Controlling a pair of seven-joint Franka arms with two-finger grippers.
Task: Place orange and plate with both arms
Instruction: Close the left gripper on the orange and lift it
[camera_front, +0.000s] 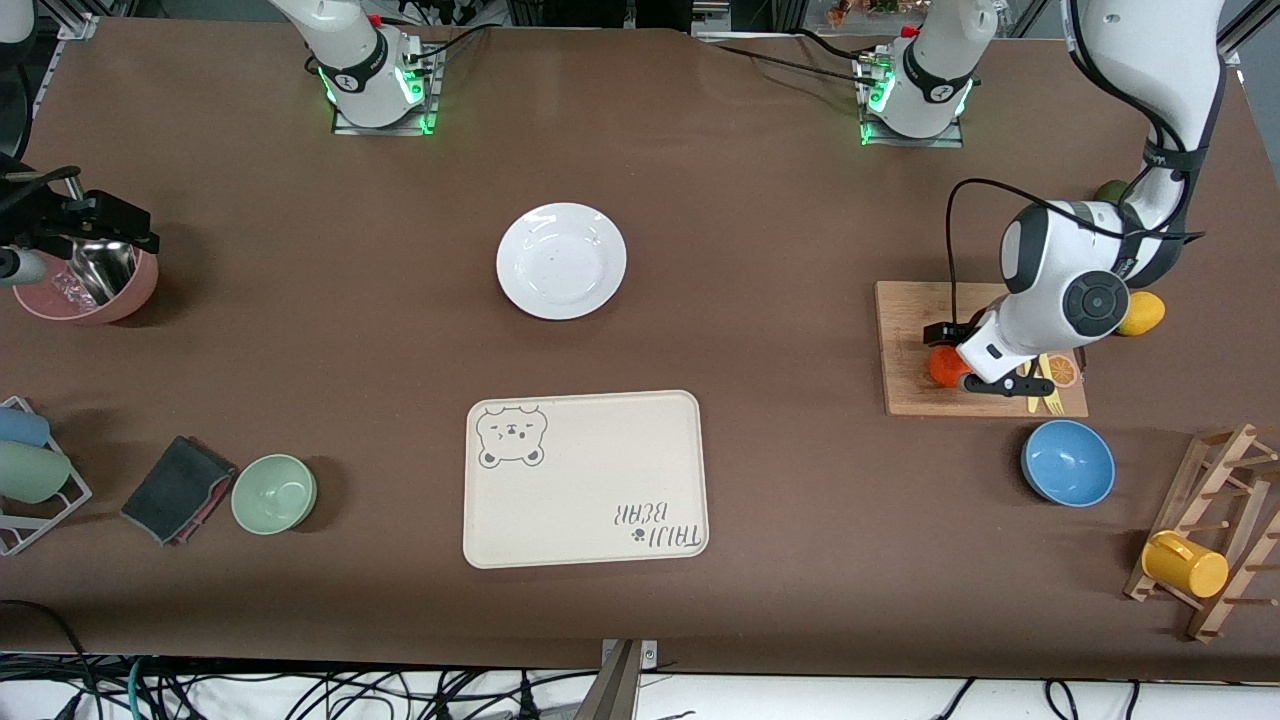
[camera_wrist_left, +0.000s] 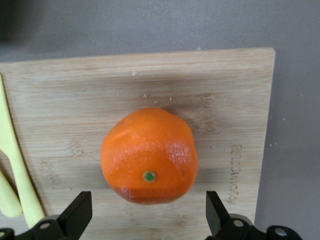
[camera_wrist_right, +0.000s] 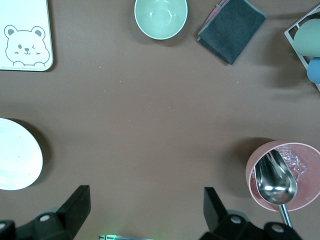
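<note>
Orange under left claw

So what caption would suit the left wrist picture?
Left gripper hovers open over the small red-orange orange resting on a pale wooden cutting board.

The orange is a small, slightly flattened, bright red-orange fruit with a green stem spot showing on its skin. It sits whole on a wooden cutting board toward the left arm's end of the table. The plate is round, plain white and glossy, with a shallow rim. It lies flat and bare on the table's middle, farther from the front camera than the cream tray, well apart from the orange.
</note>
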